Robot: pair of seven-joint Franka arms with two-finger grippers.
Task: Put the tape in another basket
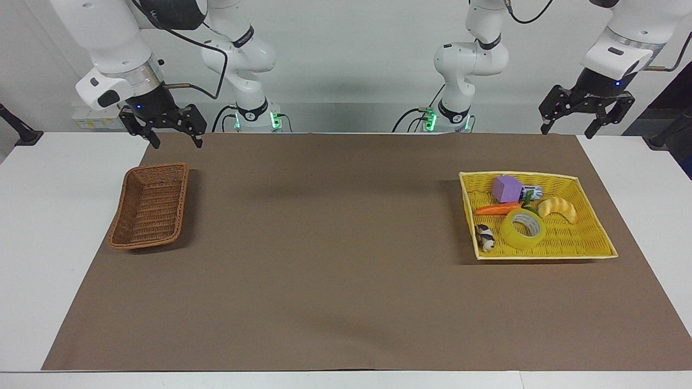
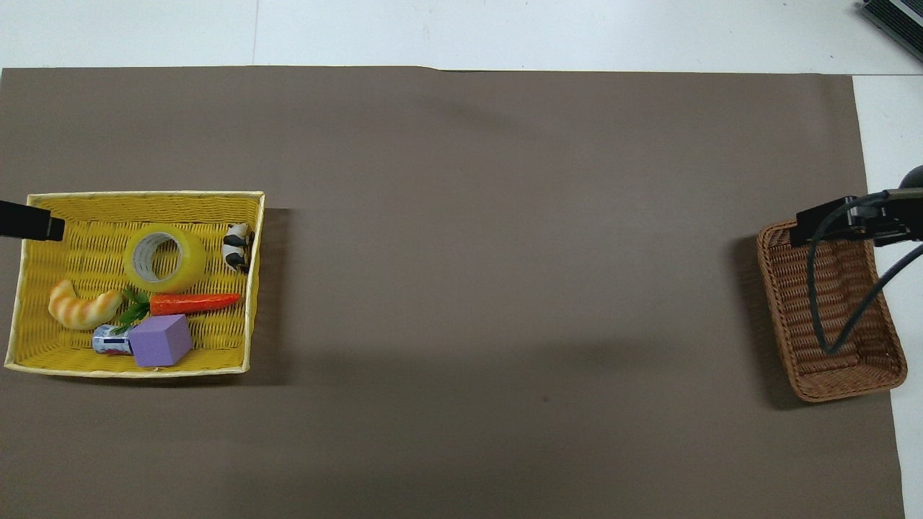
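Note:
The tape (image 1: 523, 229) (image 2: 164, 259), a thick yellow roll with a white core, lies flat in the yellow woven basket (image 1: 546, 255) (image 2: 144, 194) at the left arm's end of the table. The brown wicker basket (image 1: 148, 208) (image 2: 793, 310) stands with nothing in it at the right arm's end. My left gripper (image 1: 567, 131) hangs open, high over the table by the yellow basket, touching nothing. High up by the brown basket, my right gripper (image 1: 178, 143) is open too, and holds nothing.
Sharing the yellow basket with the tape are a purple cube (image 1: 506, 188) (image 2: 160, 340), a toy carrot (image 1: 497, 208) (image 2: 193, 303), a croissant toy (image 1: 559, 208) (image 2: 81, 308), a small animal figure (image 1: 485, 237) (image 2: 236, 246) and a small can (image 2: 109, 341). Brown paper covers the table between the baskets.

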